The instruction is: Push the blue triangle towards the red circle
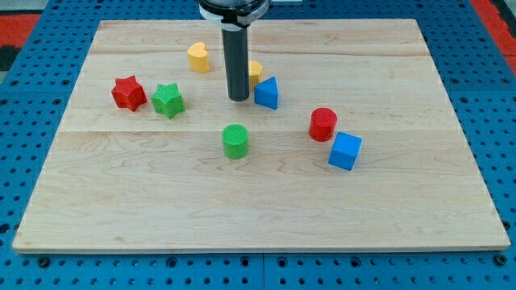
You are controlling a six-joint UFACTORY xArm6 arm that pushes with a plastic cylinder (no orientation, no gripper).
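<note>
The blue triangle (267,93) lies on the wooden board just above the middle. The red circle (323,124) stands to its lower right, a short gap away. My tip (238,98) rests on the board just left of the blue triangle, close to it; I cannot tell if they touch. The rod rises straight up to the view's top.
A blue cube (345,151) sits just lower right of the red circle. A yellow block (254,72) is partly hidden behind the rod. A yellow heart-like block (198,57), red star (128,93), green star (168,100) and green circle (235,141) lie around.
</note>
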